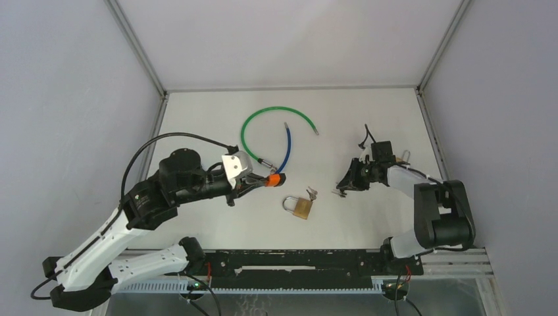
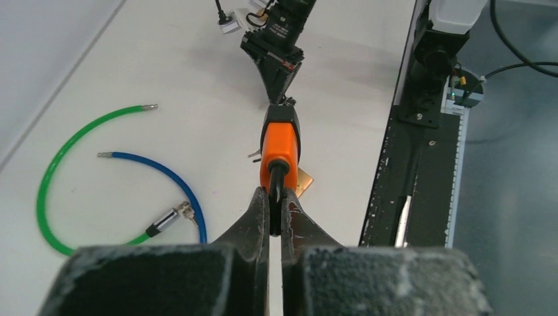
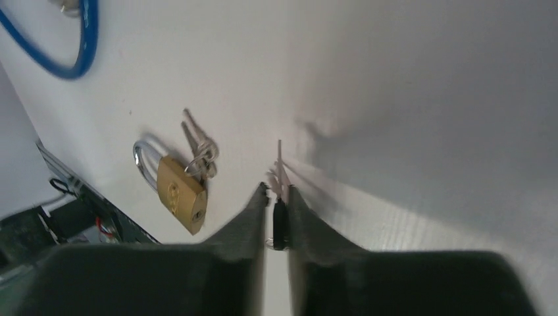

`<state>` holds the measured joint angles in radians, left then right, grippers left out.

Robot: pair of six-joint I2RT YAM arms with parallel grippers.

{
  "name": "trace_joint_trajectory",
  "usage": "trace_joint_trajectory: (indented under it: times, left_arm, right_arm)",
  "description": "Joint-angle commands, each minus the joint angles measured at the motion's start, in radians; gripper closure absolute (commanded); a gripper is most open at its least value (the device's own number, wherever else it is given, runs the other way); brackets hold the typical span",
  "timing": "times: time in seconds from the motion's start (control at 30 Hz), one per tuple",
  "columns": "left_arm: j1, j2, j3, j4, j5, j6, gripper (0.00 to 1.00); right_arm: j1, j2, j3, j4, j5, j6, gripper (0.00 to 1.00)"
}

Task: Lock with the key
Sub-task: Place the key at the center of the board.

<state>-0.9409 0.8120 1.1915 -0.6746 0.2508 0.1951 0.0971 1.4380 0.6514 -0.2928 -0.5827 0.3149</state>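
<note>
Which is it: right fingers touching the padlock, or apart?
Apart. Right wrist view shows bare table between the fingers and the padlock lying beside them.

The top camera looks steeply down on the whole white worktop [image 1: 368, 118] from above its near edge, while the right wrist camera skims low and close across it and the left one looks from higher up, all three sharing the brass padlock [image 1: 301, 207] and blue cable [image 1: 287, 148].
</note>
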Motion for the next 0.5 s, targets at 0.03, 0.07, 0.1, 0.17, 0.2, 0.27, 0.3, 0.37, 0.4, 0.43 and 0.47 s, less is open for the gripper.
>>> trace_joint_trajectory:
  times: [0.03, 0.07, 0.1, 0.17, 0.2, 0.27, 0.3, 0.37, 0.4, 0.43, 0.47]
  left_arm:
    - [0.004, -0.025, -0.041, 0.147, 0.06, -0.103, 1.0]
    - [0.005, -0.024, -0.046, 0.152, 0.066, -0.107, 1.0]
    - [0.004, -0.022, -0.049, 0.157, 0.069, -0.113, 1.0]
    - [0.003, -0.021, -0.055, 0.167, 0.071, -0.116, 1.0]
    - [0.002, -0.02, -0.058, 0.17, 0.071, -0.117, 1.0]
    - [0.003, -0.021, -0.061, 0.174, 0.081, -0.103, 1.0]
    - [0.001, -0.022, -0.064, 0.175, 0.085, -0.092, 1.0]
    - [-0.006, -0.021, -0.071, 0.172, 0.087, -0.066, 1.0]
    - [-0.012, -0.022, -0.075, 0.168, 0.088, -0.054, 1.0]
    - [-0.018, -0.021, -0.079, 0.165, 0.088, -0.04, 1.0]
    - [-0.025, -0.019, -0.083, 0.161, 0.088, -0.027, 1.0]
  right_arm:
    - [-0.034, 0.072, 0.073, 0.058, 0.054, 0.013, 0.62]
    - [-0.033, 0.072, 0.098, 0.035, 0.074, 0.002, 0.57]
    - [-0.029, 0.057, 0.124, -0.004, 0.102, -0.008, 0.53]
    - [-0.008, -0.007, 0.185, -0.064, 0.147, -0.04, 0.32]
    - [0.014, -0.056, 0.213, -0.082, 0.149, -0.062, 0.28]
    - [0.086, -0.189, 0.251, -0.074, 0.112, -0.132, 0.21]
    - [0.134, -0.274, 0.258, -0.046, 0.085, -0.195, 0.19]
    - [0.253, -0.422, 0.259, 0.02, -0.061, -0.295, 0.14]
    - [0.306, -0.486, 0.259, 0.056, -0.153, -0.323, 0.09]
    - [0.366, -0.53, 0.259, 0.095, -0.233, -0.344, 0.05]
    - [0.429, -0.56, 0.258, 0.141, -0.279, -0.35, 0.03]
